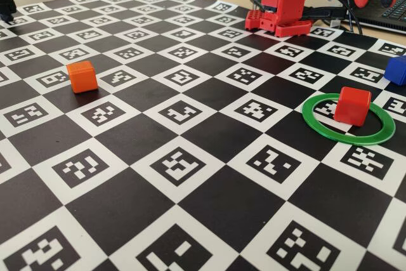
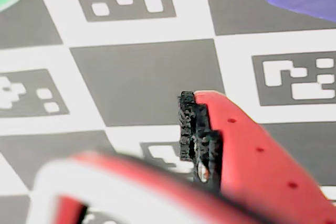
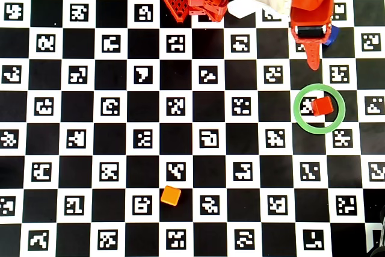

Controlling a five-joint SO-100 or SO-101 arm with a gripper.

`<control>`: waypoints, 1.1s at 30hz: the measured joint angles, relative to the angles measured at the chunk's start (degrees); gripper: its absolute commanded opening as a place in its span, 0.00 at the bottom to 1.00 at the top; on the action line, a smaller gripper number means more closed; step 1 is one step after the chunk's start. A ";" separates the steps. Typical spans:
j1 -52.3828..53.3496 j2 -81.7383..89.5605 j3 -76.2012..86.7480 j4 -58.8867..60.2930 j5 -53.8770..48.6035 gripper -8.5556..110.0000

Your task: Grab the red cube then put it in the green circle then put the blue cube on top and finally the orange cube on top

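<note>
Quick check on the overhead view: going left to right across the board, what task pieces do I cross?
orange cube → green circle with the red cube inside it → blue cube, mostly hidden under the arm at the top right. The gripper overlaps those last columns, so I leave it unordered.

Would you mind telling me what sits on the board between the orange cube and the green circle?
Nothing: the overhead view shows only bare checkerboard between the orange cube and the green circle.
</note>
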 measured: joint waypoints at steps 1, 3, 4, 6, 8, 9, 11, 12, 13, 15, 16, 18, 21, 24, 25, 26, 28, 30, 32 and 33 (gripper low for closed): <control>0.00 -0.35 0.09 -0.79 0.35 0.39; -0.26 -0.44 0.09 -1.32 0.70 0.39; -0.70 -0.44 0.09 -1.14 0.70 0.40; -1.85 -0.44 0.09 0.79 0.70 0.40; -2.64 -1.49 0.09 2.20 0.97 0.40; -2.99 -2.72 0.09 2.46 1.32 0.40; -3.87 -5.01 0.09 2.11 1.93 0.41; -4.57 -6.06 0.09 1.41 2.37 0.42; -5.45 -7.12 0.09 0.97 2.90 0.42; -7.47 -9.05 0.09 0.09 4.04 0.43; -8.44 -10.02 0.09 -0.18 4.66 0.43; -10.37 -10.99 0.09 -0.26 5.71 0.43; -13.27 -10.99 0.00 -0.53 6.94 0.43; -16.08 -10.99 -0.35 -1.76 8.09 0.43; -17.23 -10.99 -0.62 -2.29 8.53 0.43; -18.19 -10.99 -0.88 -2.99 8.88 0.43; -20.21 -10.99 -1.05 -4.39 9.67 0.43; -21.88 -11.16 -1.23 -6.06 10.63 0.43; -22.94 -11.95 -1.49 -7.56 11.43 0.42; -23.12 -12.48 -1.93 -7.82 11.87 0.42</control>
